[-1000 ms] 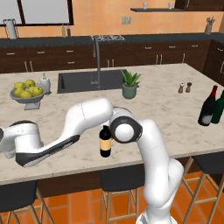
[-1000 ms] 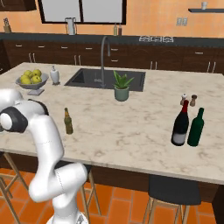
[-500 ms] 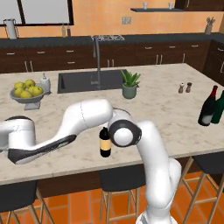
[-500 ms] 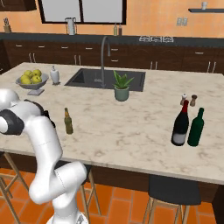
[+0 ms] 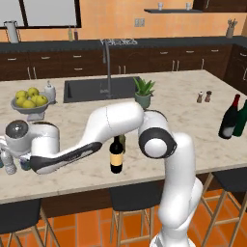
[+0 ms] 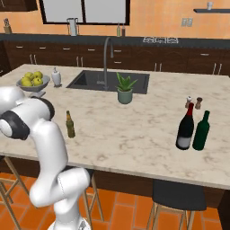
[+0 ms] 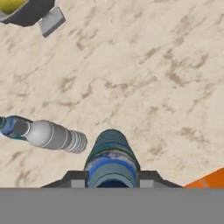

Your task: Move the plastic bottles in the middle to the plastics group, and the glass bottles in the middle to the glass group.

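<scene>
Fingers (image 7: 79,180) flank the blue bottle (image 7: 111,158), beside the grey bottle (image 7: 54,136).

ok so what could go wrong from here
The blue bottle in the claw is close to the grey ribbed bottle, so setting it down could topple that one. Orange floor shows beside it: the counter edge is near, and a slip might drop it off. The forearm passes by the wine bottle and may clip it.

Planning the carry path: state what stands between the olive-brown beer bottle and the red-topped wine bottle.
Bare counter, in the right base view, from beer bottle to red-topped wine bottle; the potted plant stands farther back.
</scene>
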### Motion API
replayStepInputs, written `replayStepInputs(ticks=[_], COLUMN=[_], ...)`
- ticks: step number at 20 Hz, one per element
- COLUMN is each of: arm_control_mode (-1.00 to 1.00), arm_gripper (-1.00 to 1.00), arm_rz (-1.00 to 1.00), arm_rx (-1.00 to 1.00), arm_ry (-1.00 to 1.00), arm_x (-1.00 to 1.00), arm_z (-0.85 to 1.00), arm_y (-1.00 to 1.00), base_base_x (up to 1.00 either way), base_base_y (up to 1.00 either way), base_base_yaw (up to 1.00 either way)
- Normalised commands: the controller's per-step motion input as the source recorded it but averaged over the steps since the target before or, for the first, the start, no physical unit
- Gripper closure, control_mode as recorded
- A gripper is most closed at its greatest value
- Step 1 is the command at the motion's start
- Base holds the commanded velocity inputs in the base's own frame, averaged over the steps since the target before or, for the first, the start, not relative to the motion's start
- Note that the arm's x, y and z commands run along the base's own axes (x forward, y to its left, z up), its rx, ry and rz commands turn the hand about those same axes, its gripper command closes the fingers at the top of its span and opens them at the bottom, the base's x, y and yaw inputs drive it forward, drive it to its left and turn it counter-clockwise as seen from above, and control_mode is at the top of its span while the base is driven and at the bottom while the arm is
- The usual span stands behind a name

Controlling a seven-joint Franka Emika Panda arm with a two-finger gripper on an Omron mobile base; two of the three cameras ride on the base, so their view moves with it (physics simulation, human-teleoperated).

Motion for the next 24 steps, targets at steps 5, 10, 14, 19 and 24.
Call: replayStepInputs(ticks=[5, 10, 14, 19, 24], arm_control_mode=[-1.00, -1.00, -1.00, -1.00, -1.00], arm_gripper=[1.00, 1.00, 1.00, 1.00, 1.00], arm_rz=[-0.07, -0.02, 0.00, 0.00, 0.00], arm_rx=[0.11, -0.01, -0.10, -0.12, -0.02], arm_ry=[0.41, 0.26, 0.03, 0.00, 0.00], arm_x=[0.01, 0.00, 0.10, 0.09, 0.22], arm_z=[0.29, 0.19, -0.04, -0.19, -0.25], arm_y=[-0.09, -0.01, 0.00, 0.00, 0.02], base_base_x=[0.00, 0.00, 0.00, 0.00, 0.00], base_base_y=[0.00, 0.00, 0.00, 0.00, 0.00], base_base_yaw=[0.00, 0.00, 0.00, 0.00, 0.00])
